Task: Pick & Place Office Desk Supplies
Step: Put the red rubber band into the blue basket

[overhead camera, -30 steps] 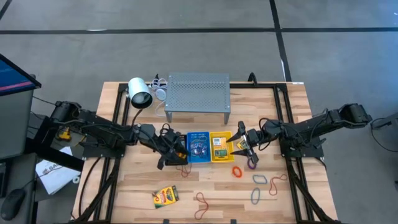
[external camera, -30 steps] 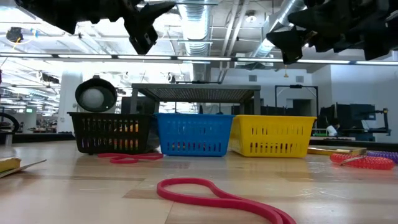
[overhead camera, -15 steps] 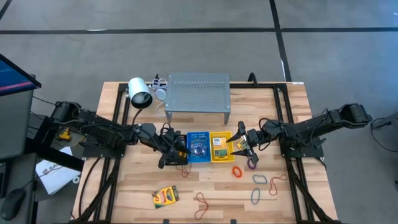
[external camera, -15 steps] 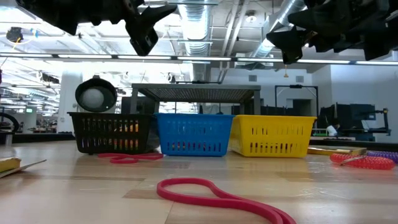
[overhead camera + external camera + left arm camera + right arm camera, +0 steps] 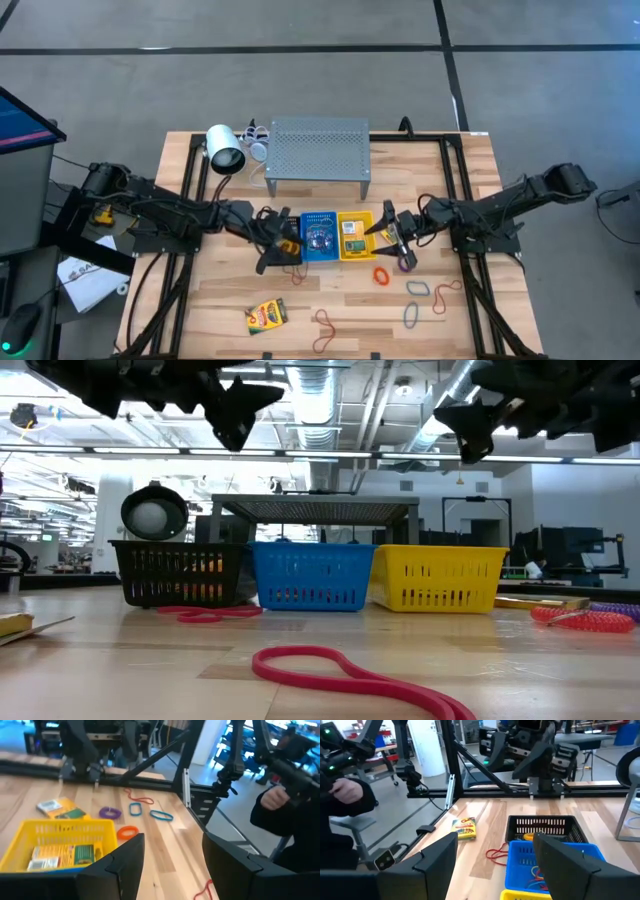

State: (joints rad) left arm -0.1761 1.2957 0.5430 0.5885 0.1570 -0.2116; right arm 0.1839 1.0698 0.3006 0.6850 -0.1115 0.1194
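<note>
A: Where do the two grippers sit?

B: In the high view, the left gripper (image 5: 277, 243) hangs over the black basket (image 5: 281, 236) left of centre, fingers spread, nothing between them. The right gripper (image 5: 392, 238) hangs just right of the yellow basket (image 5: 354, 236), fingers apart too, and empty.

A: And the baskets?

B: Three in a row at mid-frame in the low view: black (image 5: 178, 573), blue basket (image 5: 312, 575), yellow (image 5: 438, 577), all in front of the grey perforated shelf (image 5: 317, 147).

A: Where are the supplies?

B: One crayon box (image 5: 265, 315) lies at the lower left of the table. Another crayon box (image 5: 63, 850) rests inside the yellow basket, and a third lies on the wood beyond it (image 5: 61, 808). An orange rubber band (image 5: 381, 274) and a purple rubber band (image 5: 405, 263) lie below the right gripper. Lower right are a teal-blue band (image 5: 417, 289), a grey-blue band (image 5: 410, 315) and a brown band (image 5: 446, 295). A red rubber band (image 5: 326, 326) sits near the bottom edge. Bands also lie in the blue basket.

A: Anything else?

B: A white cylinder with a dark end (image 5: 224, 149) lies at the upper left of the table. A person's hand (image 5: 273, 798) shows beyond the table edge in the left wrist view.
</note>
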